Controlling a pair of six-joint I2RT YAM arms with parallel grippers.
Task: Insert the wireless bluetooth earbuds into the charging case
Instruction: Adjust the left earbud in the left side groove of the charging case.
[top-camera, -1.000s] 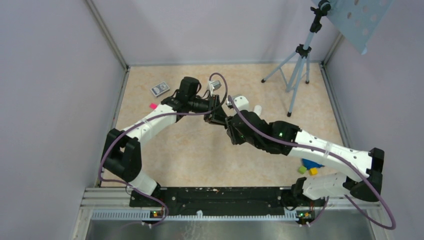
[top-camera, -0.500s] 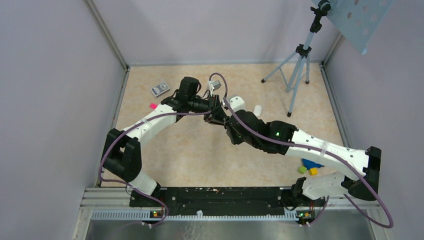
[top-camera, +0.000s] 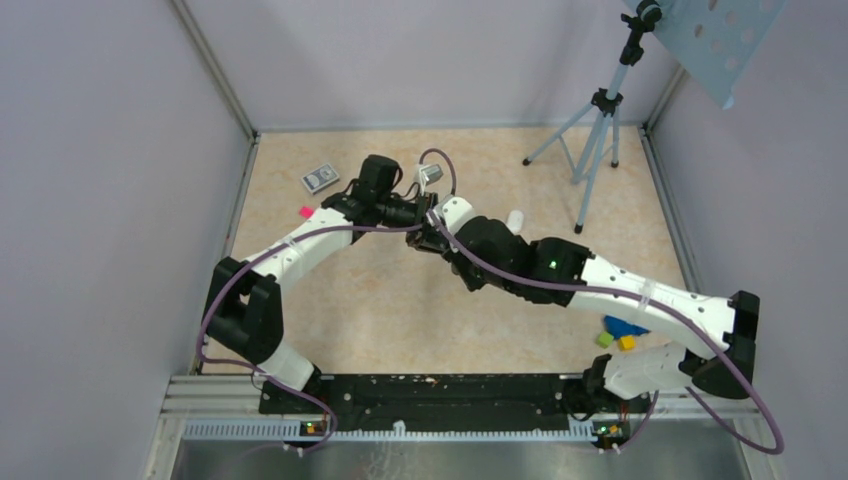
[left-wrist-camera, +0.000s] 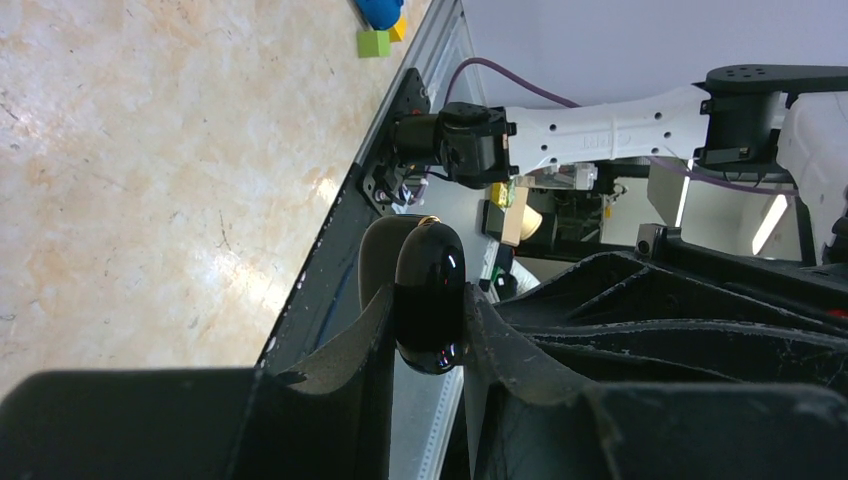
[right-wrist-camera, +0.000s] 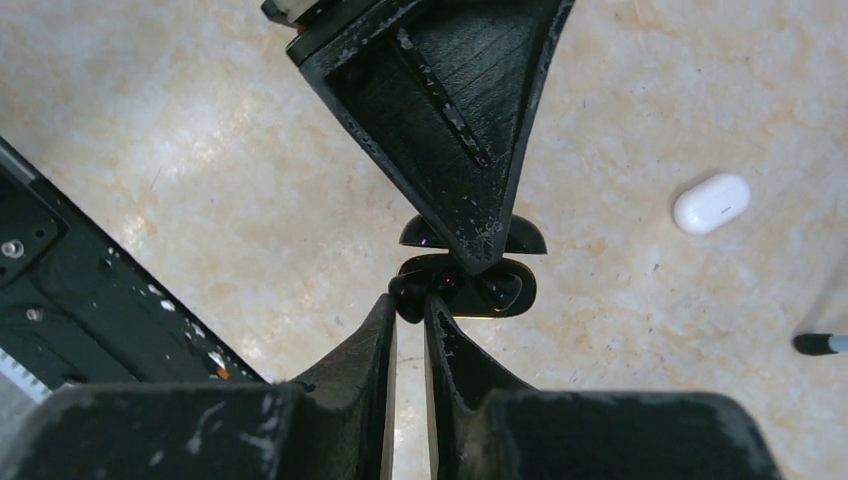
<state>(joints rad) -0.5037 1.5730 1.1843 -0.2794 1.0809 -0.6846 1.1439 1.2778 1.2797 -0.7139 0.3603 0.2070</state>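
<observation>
My left gripper (left-wrist-camera: 428, 312) is shut on the charging case (left-wrist-camera: 428, 270), a glossy black pebble held above the table. In the right wrist view the case hangs open below a left gripper finger (right-wrist-camera: 450, 120), its lid (right-wrist-camera: 525, 238) above its base (right-wrist-camera: 497, 290). My right gripper (right-wrist-camera: 410, 300) meets it from the opposite side. Its fingertips pinch a small glossy black rounded piece (right-wrist-camera: 409, 293) at the base's left end; I cannot tell whether this is an earbud or the case's edge. No white earbuds show. From above, the two grippers (top-camera: 440, 240) meet at mid-table and hide the case.
A white pill-shaped object (right-wrist-camera: 711, 203) lies on the table right of the grippers, also seen from above (top-camera: 515, 219). A tripod (top-camera: 595, 140) stands at the back right. A small box (top-camera: 320, 178) and a pink bit (top-camera: 306, 211) lie back left; coloured blocks (top-camera: 618, 335) near right.
My right gripper has turned in place and its jaws have narrowed onto the small black piece. The left arm and the case have stayed put.
</observation>
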